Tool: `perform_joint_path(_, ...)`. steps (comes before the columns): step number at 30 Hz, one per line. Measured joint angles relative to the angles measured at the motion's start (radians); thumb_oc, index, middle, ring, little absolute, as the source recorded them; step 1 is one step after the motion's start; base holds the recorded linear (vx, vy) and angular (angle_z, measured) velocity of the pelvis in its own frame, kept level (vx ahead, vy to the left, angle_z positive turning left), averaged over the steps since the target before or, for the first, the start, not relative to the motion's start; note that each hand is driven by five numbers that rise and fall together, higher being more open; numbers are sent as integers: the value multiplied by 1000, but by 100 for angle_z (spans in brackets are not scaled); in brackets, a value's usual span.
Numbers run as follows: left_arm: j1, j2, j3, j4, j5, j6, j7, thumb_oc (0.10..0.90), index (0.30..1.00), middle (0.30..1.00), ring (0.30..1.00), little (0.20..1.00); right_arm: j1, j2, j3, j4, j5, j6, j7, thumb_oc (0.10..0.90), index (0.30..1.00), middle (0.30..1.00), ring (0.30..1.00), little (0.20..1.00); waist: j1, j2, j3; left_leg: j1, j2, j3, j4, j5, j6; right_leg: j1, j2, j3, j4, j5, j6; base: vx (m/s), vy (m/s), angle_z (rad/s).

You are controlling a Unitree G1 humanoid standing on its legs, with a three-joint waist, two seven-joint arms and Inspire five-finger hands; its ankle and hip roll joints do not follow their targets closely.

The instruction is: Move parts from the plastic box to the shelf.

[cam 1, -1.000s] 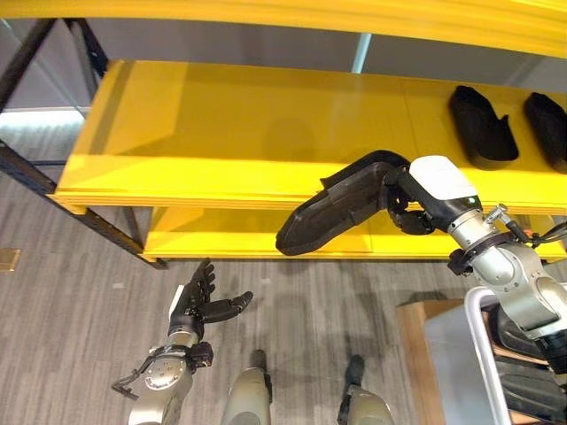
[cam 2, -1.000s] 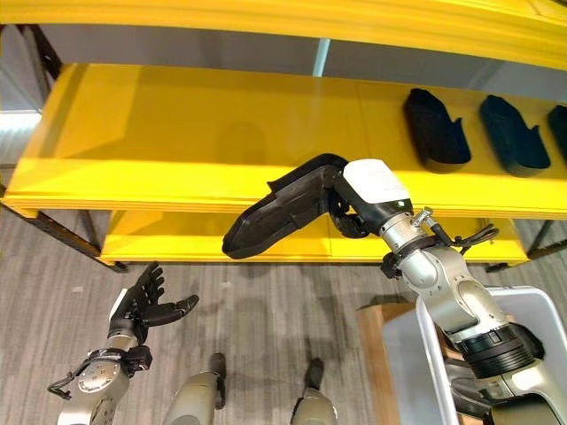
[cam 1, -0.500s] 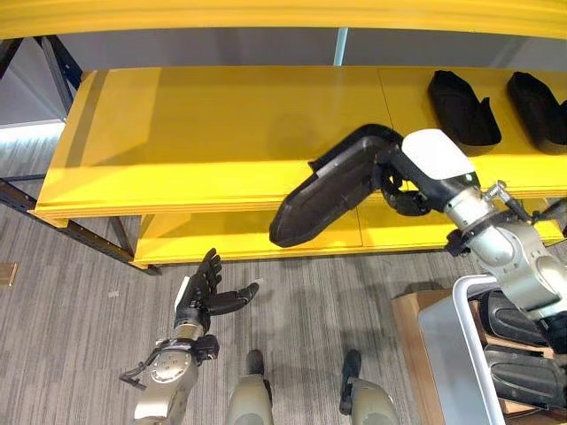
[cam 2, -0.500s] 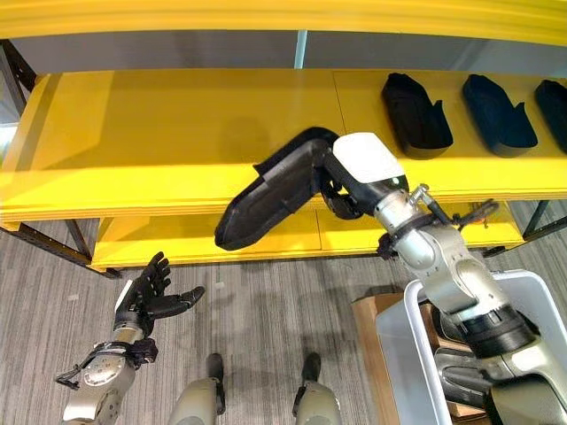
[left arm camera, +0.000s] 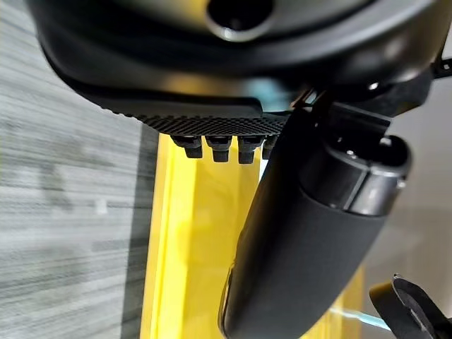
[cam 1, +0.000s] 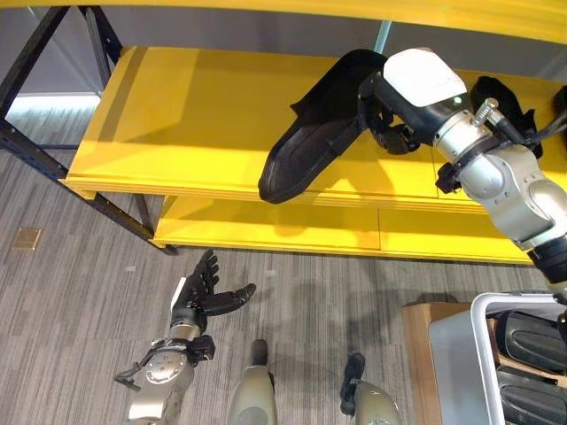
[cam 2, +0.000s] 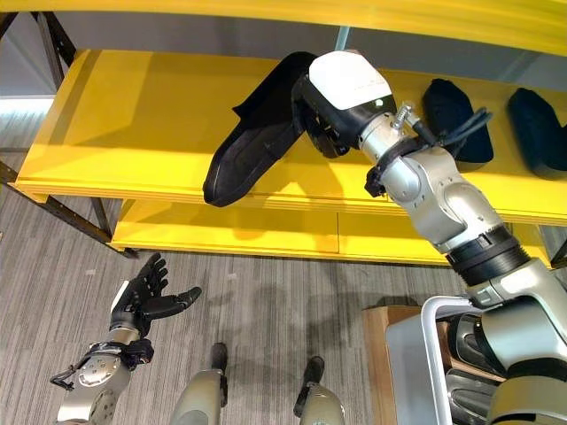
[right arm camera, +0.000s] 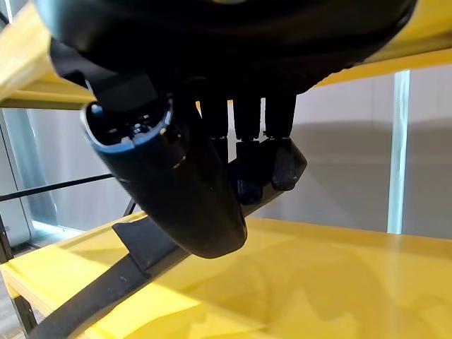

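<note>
The right hand (cam 2: 330,106) has its fingers and thumb curled round the upper end of a long black part (cam 2: 252,146), and the right wrist view shows that clasp from close, the fingers (right arm camera: 258,159) wrapped over the part's edge. The part hangs from the hand with its long axis slanting down and to the left, toward the robot, so that its free lower end stands over the near edge of the yellow shelf (cam 2: 133,115) while the held end is further in, above the board. It looks tilted rather than level and seems not to rest on the shelf yet.

That slant is what the coming move likely turns on: to lay the part down, the hand would probably have to bring the low end up or further in, so the whole length lies on the board instead of overhanging the near edge. Open shelf lies to the left of the hand; to its right, other black parts (cam 2: 456,106) already sit on the same board.

The left hand (cam 2: 146,297) hangs low on the left, over the floor, fingers spread and holding nothing, well apart from the part. The plastic box (cam 2: 416,350) stands at the lower right.
</note>
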Motion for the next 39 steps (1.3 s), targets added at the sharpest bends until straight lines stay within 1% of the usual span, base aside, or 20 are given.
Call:
perform_joint_path(3,6,3,0,0,-1,0,0,900,1000,1000,1000,1000,-25,1,5,53,23,3,-11,400,300,300,300,300,21,4,3,-30,-4,-12,-2,8,0,-26,-4,-12,8,-4,-3,-19,6,13)
perform_joint_path(5,2,5,-2,-1,-12,-1,0,900,1000,1000,1000,1000,-43,13,5,116,42,8,-33,400,300,300,300,300,24,9,21,-40,-10,-22,-11,18,1,-34,-10,-20,9,-3,-3,-7,1,16)
perform_joint_path(8,8,15,-3,-2,-39,-4,2,900,1000,1000,1000,1000,-60,39,12,213,78,28,-38,400,300,300,300,300,39,12,34,-62,-15,-35,-19,28,1,-51,-12,-33,12,-4,-3,-14,6,12)
perform_joint_path(10,2,27,-8,-4,-40,-9,0,900,1000,1000,1000,1000,-108,60,53,338,94,38,-51,400,300,300,300,300,51,17,49,-74,-15,-40,-22,34,1,-62,-13,-40,15,-4,-3,-1,6,7)
perform_joint_path(11,-4,30,-11,-5,-40,-15,-1,900,1000,1000,1000,1000,-136,64,79,389,111,55,-54,400,300,300,300,300,48,20,60,-75,-16,-43,-29,40,0,-64,-14,-43,16,-4,-3,4,4,14)
perform_joint_path(13,-3,29,-11,-6,-46,-22,2,900,1000,1000,1000,1000,-138,72,76,418,143,71,-57,400,300,300,300,300,58,25,74,-77,-18,-50,-38,46,0,-66,-14,-45,16,-4,-3,-1,-5,11)
perform_joint_path(14,-3,30,-16,-6,-74,-22,1,900,1000,1000,1000,1000,-138,89,72,446,182,77,-62,400,300,300,300,300,65,29,80,-79,-20,-52,-39,47,0,-66,-15,-46,15,-4,-3,4,-14,13)
perform_joint_path(15,-16,30,-27,-8,-79,-23,1,900,1000,1000,1000,1000,-138,90,70,468,214,77,-76,400,300,300,300,300,66,36,85,-84,-24,-62,-40,49,0,-66,-17,-51,14,-4,-3,6,13,15)
perform_joint_path(16,-18,30,-27,-13,-79,-24,1,900,1000,1000,1000,1000,-138,90,70,468,216,79,-79,400,300,300,300,300,67,36,85,-88,-25,-65,-40,50,1,-66,-18,-56,13,-5,-3,4,25,16)
perform_joint_path(18,-26,30,-40,-23,-81,-29,-1,900,1000,1000,1000,1000,-176,111,71,566,263,62,-101,400,300,300,300,300,77,43,88,-93,-32,-69,-41,52,3,-67,-24,-61,14,-5,-2,1,21,11)
perform_joint_path(19,-27,31,-46,-31,-81,-32,-3,900,1000,1000,1000,1000,-197,118,70,612,285,67,-110,400,300,300,300,300,75,45,90,-97,-35,-73,-41,54,4,-70,-27,-65,16,-5,-1,0,1,11)
perform_joint_path(23,-27,32,-49,-34,-108,-44,-11,900,1000,1000,1000,1000,-249,118,69,696,333,71,-121,400,300,300,300,300,87,47,90,-116,-42,-83,-41,61,5,-87,-34,-70,27,-8,2,-6,7,8)
perform_joint_path(25,-30,33,-51,-33,-116,-44,-10,900,1000,1000,1000,1000,-280,117,66,744,355,73,-135,400,300,300,300,300,93,54,95,-126,-47,-87,-40,66,7,-98,-40,-71,38,-11,3,-3,-2,8)
perform_joint_path(26,-32,35,-57,-33,-116,-44,-10,900,1000,1000,1000,1000,-288,119,62,776,368,74,-152,400,300,300,300,300,101,60,99,-126,-49,-89,-40,68,7,-99,-42,-72,40,-12,4,10,-1,6)
perform_joint_path(28,-38,35,-68,-33,-116,-46,-10,900,1000,1000,1000,1000,-290,125,54,821,383,75,-158,400,300,300,300,300,105,62,101,-126,-50,-91,-40,69,7,-100,-44,-73,46,-15,4,17,4,4)
perform_joint_path(31,-44,37,-87,-33,-117,-46,-10,900,1000,1000,1000,1000,-291,153,33,876,404,75,-165,400,300,300,300,300,104,63,101,-128,-52,-89,-40,72,8,-110,-49,-69,62,-19,5,0,0,0)
perform_joint_path(34,-57,36,-91,-32,-116,-46,-10,900,1000,1000,1000,1000,-292,164,24,885,435,74,-165,400,300,300,300,300,101,63,101,-138,-53,-89,-40,77,7,-126,-52,-67,74,-21,4,0,0,0)
perform_joint_path(35,-63,37,-93,-32,-116,-46,-10,900,1000,1000,1000,1000,-292,172,7,902,450,72,-165,400,300,300,300,300,101,63,101,-140,-53,-89,-39,78,7,-130,-52,-66,78,-22,4,0,0,0)
perform_joint_path(37,-74,36,-98,-33,-116,-47,-10,900,1000,1000,1000,1000,-292,212,-85,950,523,76,-172,400,300,300,300,300,99,64,101,-140,-53,-90,-39,80,6,-135,-54,-66,90,-26,2,0,0,0)
perform_joint_path(39,-77,36,-100,-32,-116,-46,-7,900,1000,1000,1000,1000,-287,236,-113,964,593,82,-187,400,300,300,300,300,97,65,102,-140,-52,-91,-37,81,6,-136,-54,-65,94,-27,2,0,0,0)
